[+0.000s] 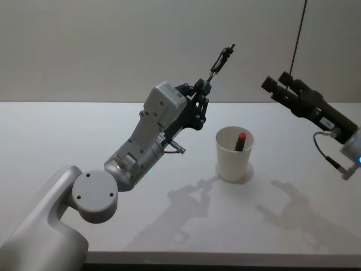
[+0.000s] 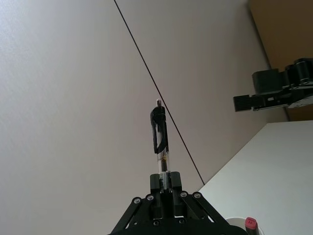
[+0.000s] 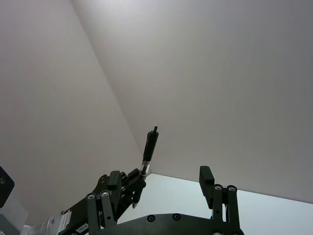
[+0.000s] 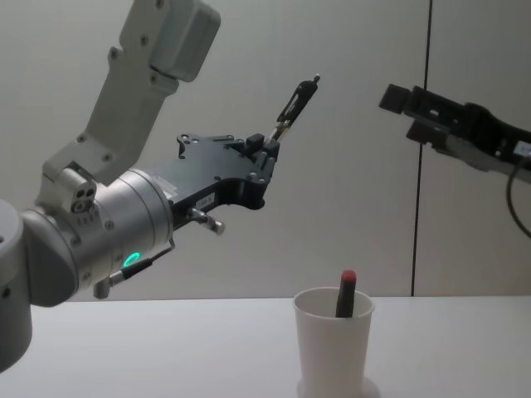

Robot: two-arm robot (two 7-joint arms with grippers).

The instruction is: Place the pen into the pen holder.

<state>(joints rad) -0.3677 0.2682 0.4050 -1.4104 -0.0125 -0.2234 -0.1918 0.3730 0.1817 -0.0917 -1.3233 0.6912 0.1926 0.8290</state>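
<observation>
Your left claw (image 1: pixel 209 78) is raised over the table (image 1: pixel 51 135), its fingers pinching the lower end of the pen (image 1: pixel 223 58). The pen juts past the fingertips, tilted up and away. The pen holder (image 1: pixel 233 161) stands upright on the table below the claw and to its right, well apart from it, with a red-capped marker (image 1: pixel 241 139) inside. Your right claw (image 1: pixel 276 83) hangs raised farther right, fingers spread, gripping nothing.

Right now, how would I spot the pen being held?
Start at the pen holder, the white cup on the table. Up-left of it, the left gripper grips the pen. It is black-clipped and tilted in mid-air, unlike the red-topped pen in the cup.
</observation>
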